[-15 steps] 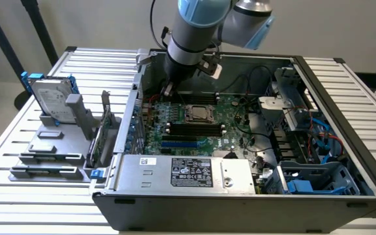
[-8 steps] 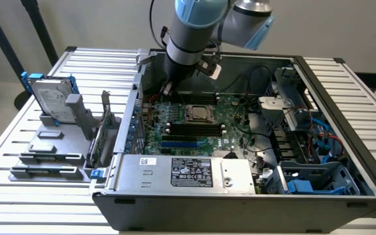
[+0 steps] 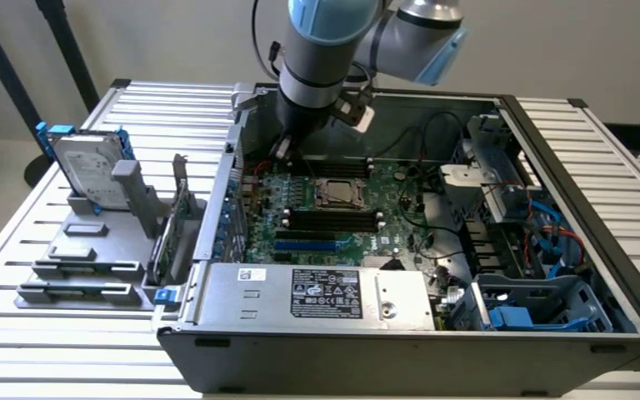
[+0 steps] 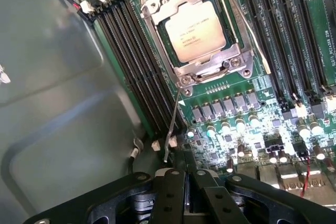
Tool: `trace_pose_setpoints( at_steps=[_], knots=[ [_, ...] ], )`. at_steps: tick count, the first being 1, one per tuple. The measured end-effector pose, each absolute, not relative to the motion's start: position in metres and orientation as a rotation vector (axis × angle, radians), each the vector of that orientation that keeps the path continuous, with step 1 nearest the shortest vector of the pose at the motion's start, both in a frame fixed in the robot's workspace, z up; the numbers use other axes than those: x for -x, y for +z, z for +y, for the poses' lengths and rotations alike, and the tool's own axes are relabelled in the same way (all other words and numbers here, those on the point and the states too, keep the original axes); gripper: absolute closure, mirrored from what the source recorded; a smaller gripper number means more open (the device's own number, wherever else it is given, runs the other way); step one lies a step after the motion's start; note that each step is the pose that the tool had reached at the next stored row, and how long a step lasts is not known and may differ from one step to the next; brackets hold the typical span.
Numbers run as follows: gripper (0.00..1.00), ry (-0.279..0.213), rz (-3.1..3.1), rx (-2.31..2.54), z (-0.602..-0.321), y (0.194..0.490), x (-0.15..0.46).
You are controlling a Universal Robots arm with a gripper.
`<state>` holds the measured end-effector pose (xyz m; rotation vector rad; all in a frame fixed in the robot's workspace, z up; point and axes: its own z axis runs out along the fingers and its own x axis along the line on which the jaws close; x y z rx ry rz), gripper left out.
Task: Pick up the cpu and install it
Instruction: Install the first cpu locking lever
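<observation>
Already socketed — cpu (image 4: 195, 31) flat, silver top upward

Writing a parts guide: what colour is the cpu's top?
The cpu is pale silver-grey with dark print, clearest in the wrist view.

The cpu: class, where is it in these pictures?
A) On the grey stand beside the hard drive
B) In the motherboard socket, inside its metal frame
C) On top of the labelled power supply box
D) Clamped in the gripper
B: the cpu lies flat inside the socket's metal frame on the motherboard, apart from the gripper.
</observation>
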<state>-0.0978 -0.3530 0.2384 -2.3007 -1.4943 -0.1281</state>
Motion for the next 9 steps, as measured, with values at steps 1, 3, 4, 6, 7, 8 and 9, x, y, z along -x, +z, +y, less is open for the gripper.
trace_pose_setpoints(
  at_steps=[1, 3, 4, 6, 7, 8, 9],
  knots=[
    [0.89, -0.137, -1.491, 2.306, -0.3527, 0.2384, 0.0978],
    [0.89, -0.155, -1.488, 2.315, -0.352, 0.2387, 0.0979],
    [0.89, -0.165, -1.487, 2.318, -0.3516, 0.2389, 0.098],
    [0.89, -0.184, -1.486, 2.327, -0.3509, 0.2397, 0.0981],
    [0.89, -0.194, -1.485, 2.331, -0.3505, 0.2401, 0.0981],
    [0.89, -0.204, -1.484, 2.336, -0.3501, 0.2407, 0.0982],
    [0.89, -0.213, -1.483, 2.34, -0.3499, 0.2412, 0.0982]
  ],
)
